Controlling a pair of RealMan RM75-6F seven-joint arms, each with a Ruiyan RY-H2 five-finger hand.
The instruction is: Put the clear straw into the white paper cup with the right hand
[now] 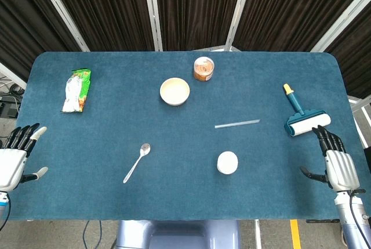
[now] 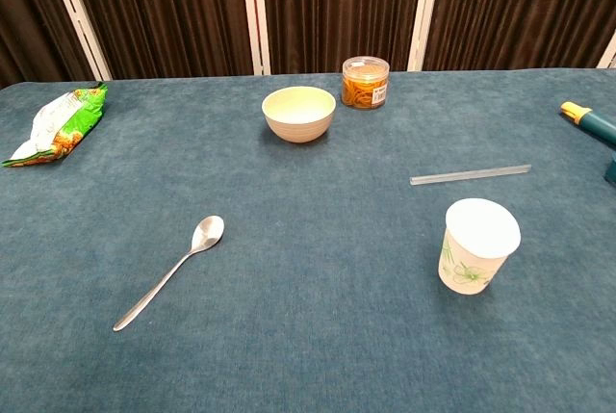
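Straw (image 1: 237, 123), clear: lies flat on the blue table (image 1: 104, 202), right of centre, running roughly left to right, just beyond the cup and apart from it; nothing touches it.

Cup (image 1: 227, 162), white paper: upright, mouth up, near the front edge; the chest view shows a green leaf print on its side (image 2: 470, 259).

Right hand (image 1: 334, 157): at the table's right edge, fingers spread and pointing away from the robot, holding nothing, well apart from the straw. Fingertips hover well above the table, near the lint roller.

Left hand (image 1: 16, 153): at the left edge, fingers apart, likewise holding nothing. Neither hand shows in the chest view.

Lint roller (image 1: 301, 115): teal handle with a yellow tip, white roll; at the right side.

Bowl (image 1: 174, 91): cream, upright, towards the far middle.

Jar (image 1: 203, 68): clear plastic with orange contents, just beyond the bowl to its right.

Spoon (image 1: 137, 162): metal, lying diagonally left of the cup, bowl end farther from the robot.

Snack bag (image 1: 76, 90): green and white, flat at the far left.
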